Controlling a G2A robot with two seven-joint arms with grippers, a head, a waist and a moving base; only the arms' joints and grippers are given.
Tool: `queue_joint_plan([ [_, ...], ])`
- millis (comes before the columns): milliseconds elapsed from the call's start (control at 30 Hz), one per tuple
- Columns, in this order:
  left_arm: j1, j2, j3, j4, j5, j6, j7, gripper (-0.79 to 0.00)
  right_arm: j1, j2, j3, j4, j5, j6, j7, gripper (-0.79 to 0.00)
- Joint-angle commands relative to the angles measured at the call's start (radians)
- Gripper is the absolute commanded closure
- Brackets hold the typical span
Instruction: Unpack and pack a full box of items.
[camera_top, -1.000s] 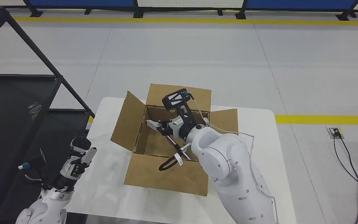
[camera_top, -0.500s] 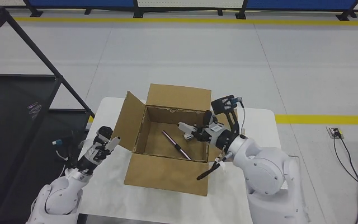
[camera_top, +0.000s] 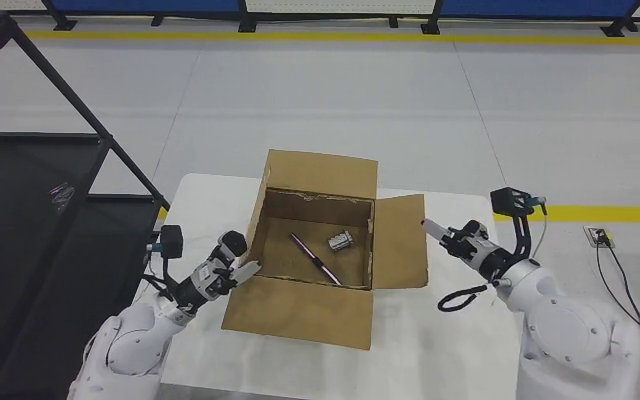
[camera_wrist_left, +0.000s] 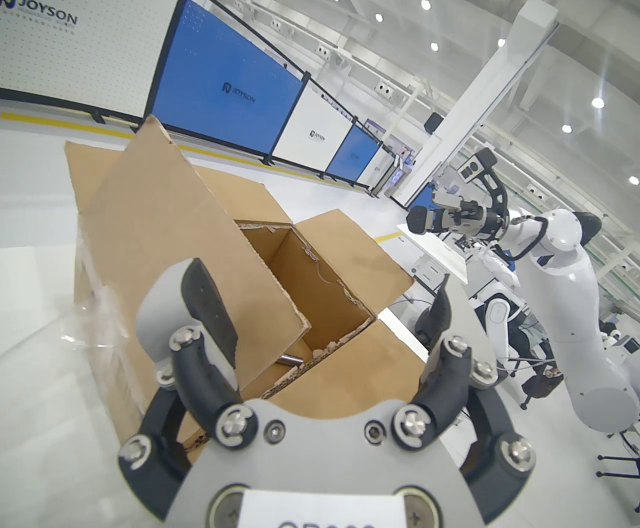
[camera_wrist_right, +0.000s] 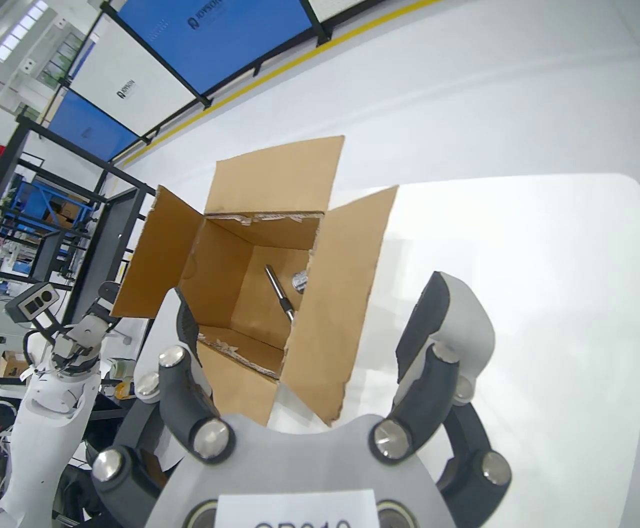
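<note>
The left pincer (camera_wrist_left: 320, 295) stands spread, with nothing between its pads. Right in front of it is the near corner of the box (camera_top: 298, 312), where a side flap (camera_wrist_left: 165, 200) rises upright; whether a fingertip touches the card, I cannot tell. Beyond that corner the open top gives onto the box floor.

The right pincer (camera_wrist_right: 307, 290) is also spread and holds nothing. It hangs over the table (camera_top: 400, 365), apart from the box, and the folded-out flap (camera_top: 400, 240) lies between it and the cavity.

Past that flap, on the box floor, lies a thin dark rod (camera_wrist_right: 277, 292), slanted, with a small silvery piece (camera_wrist_right: 300, 280) just beside its far end.

The rod looks stiff, light and smooth, so it will likely roll or slip. I would close across its middle with the pads set square to its length. The silvery piece seems hard and small; its shape is too small to tell, so a low pinch across its narrow side seems safest. The box is light corrugated card with torn edges and bending flaps, and it may slide if nudged.
</note>
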Motion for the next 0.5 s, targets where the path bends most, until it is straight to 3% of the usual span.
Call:
queue_joint_plan([
  [0, -0.011, 0.0, 0.019, 0.006, 0.005, 0.007, -0.014, -0.785, 0.023, 0.006, 0.002, 0.067, 0.025, -0.001, 0.026, -0.785],
  [233, -0.065, 0.0, 0.078, 0.056, 0.007, 0.056, -0.064, -0.785, 0.101, 0.019, -0.041, 0.24, 0.14, -0.051, 0.033, -0.785],
  [467, -0.099, 0.0, 0.119, 0.085, 0.011, 0.079, -0.084, -0.785, 0.163, 0.028, -0.103, 0.298, 0.269, -0.099, 0.041, -0.785],
])
